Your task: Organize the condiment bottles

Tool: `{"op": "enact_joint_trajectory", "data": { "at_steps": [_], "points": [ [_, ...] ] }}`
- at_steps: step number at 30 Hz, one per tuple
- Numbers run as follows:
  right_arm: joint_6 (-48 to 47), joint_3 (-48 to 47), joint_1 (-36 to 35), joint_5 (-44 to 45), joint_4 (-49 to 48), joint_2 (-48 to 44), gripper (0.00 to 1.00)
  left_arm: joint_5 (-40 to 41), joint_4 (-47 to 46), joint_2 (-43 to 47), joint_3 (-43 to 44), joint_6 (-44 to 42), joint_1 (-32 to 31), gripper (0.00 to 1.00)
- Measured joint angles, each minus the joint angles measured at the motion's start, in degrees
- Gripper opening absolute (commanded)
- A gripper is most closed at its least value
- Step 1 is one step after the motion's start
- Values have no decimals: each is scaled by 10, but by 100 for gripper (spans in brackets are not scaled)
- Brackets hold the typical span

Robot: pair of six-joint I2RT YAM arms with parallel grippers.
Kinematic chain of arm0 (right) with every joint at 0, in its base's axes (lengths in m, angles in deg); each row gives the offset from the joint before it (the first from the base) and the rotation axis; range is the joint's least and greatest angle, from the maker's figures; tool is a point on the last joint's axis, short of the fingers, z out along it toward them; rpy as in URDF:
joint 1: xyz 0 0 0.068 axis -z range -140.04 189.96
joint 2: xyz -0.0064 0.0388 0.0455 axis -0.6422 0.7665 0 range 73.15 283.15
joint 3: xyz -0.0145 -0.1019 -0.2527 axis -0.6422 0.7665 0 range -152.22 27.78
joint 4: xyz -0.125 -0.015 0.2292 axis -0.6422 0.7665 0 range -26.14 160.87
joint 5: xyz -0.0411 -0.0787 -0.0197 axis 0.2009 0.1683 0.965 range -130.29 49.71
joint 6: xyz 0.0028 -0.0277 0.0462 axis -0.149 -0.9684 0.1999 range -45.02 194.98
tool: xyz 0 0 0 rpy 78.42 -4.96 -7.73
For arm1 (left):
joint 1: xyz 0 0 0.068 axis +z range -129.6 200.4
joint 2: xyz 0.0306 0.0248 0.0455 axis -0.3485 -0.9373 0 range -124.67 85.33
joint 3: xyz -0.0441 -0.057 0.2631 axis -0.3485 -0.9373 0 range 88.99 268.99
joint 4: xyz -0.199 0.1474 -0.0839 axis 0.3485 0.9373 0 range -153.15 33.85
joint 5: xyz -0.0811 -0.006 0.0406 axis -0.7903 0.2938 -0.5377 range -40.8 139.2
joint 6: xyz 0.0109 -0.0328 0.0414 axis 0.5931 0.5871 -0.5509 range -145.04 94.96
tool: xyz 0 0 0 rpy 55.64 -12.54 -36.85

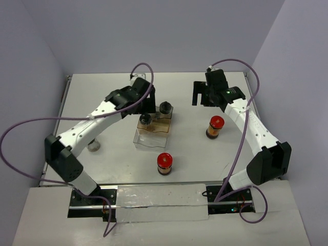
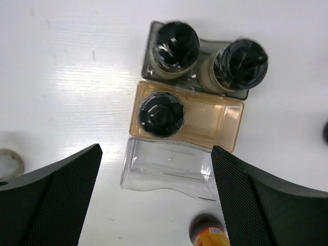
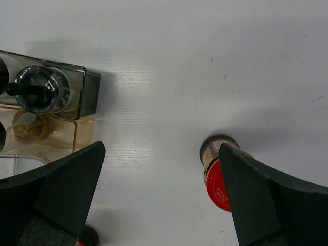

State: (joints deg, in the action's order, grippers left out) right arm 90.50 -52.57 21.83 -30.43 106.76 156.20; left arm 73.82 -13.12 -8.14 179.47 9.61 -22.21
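Jaws spread wide and empty, the left gripper (image 2: 155, 152) hangs over the clear rectangular plastic tray (image 2: 169, 171). Three black-capped clear condiment bottles (image 2: 161, 114) already stand inside it, two in the smoky far section and one in the amber middle, while the near section is bare. The right gripper (image 3: 161, 148), equally wide and holding nothing, hovers just beside one red-capped amber-brown bottle (image 3: 219, 182). With the second red-capped bottle (image 1: 164, 163) near the tray and a lone clear jar (image 1: 94, 146) well apart by the left arm, the job looks about half done.

White table (image 1: 113, 97) bears tray (image 1: 148, 139), red-capped jar front (image 1: 164, 163), red-capped jar right (image 1: 215, 126), pale jar left (image 1: 94, 146).
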Motion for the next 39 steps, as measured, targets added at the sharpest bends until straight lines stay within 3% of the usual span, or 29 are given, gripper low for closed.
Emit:
{"op": "enact_joint_trajectory", "data": {
  "at_steps": [5,10,14,21,31,39],
  "points": [
    [0,0,0,-4,0,-24,100,42,52,91,-7,42,2,95],
    [0,2,0,-10,0,-48,100,73,113,154,-73,110,21,95],
    [0,8,0,-20,0,-51,100,84,163,197,-158,162,82,95],
    [0,10,-1,-30,0,-51,100,95,179,281,-233,208,187,96],
    [0,10,-1,-33,0,-51,100,73,127,250,-312,214,278,99],
    [0,10,-3,-33,0,-47,100,64,79,221,-327,204,308,99]
  ]
}}
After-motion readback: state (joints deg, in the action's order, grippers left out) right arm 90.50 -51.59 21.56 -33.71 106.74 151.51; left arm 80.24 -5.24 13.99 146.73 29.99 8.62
